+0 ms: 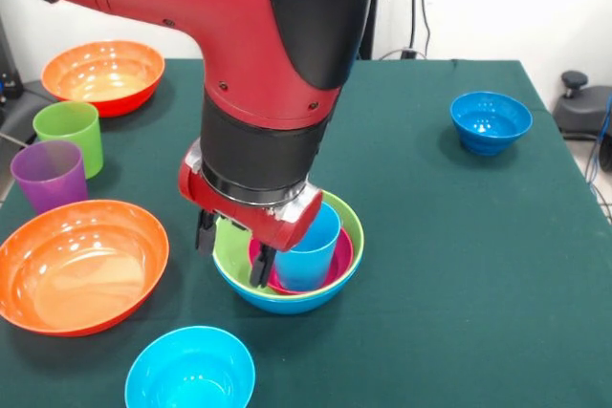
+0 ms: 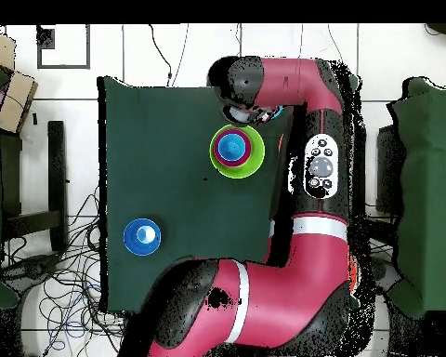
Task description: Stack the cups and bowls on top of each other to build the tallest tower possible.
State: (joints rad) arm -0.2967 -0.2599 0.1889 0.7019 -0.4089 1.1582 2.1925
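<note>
The tower (image 1: pixel 287 298) stands mid-table: a large blue bowl holds a lime green bowl (image 1: pixel 228 265), then a small magenta bowl (image 1: pixel 337 260), with a light blue cup (image 1: pixel 314 241) upright in the middle. My gripper (image 1: pixel 232 248) hangs open at the tower's left rim, just left of the cup. One finger (image 1: pixel 204 232) is outside the green bowl and the other is over the magenta bowl. It holds nothing. In the overhead view the tower (image 2: pixel 250 153) shows beside the arm, which hides the gripper.
At the left stand a lime green cup (image 1: pixel 69 131) and a purple cup (image 1: pixel 50 174), between two large orange bowls (image 1: pixel 103 74) (image 1: pixel 78 265). A small cyan bowl (image 1: pixel 189 370) sits at the front edge. A small dark blue bowl (image 1: pixel 490 121) (image 2: pixel 141 236) is at the far right.
</note>
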